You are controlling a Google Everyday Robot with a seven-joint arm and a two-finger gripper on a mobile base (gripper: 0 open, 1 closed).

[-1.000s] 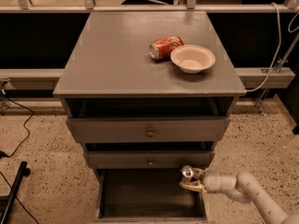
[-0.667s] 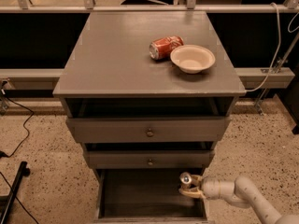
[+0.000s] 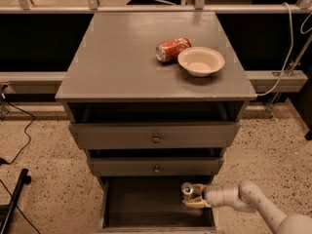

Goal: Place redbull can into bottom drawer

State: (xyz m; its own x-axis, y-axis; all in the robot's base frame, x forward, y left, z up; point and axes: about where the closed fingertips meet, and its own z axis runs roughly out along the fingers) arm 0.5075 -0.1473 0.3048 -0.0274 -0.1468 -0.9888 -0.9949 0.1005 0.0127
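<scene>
The redbull can is a small silver can, upright, held inside the open bottom drawer near its right side. My gripper reaches in from the lower right on a pale arm and is shut on the can. The drawer is pulled out, with a dark inside. I cannot tell whether the can's base touches the drawer floor.
A red-orange soda can lies on its side on the cabinet top beside a beige bowl. Two shallower drawers with round knobs sit above. Cables run across the speckled floor at the left.
My gripper has lowered the can a little deeper into the bottom drawer. Nothing on the cabinet top has moved.
</scene>
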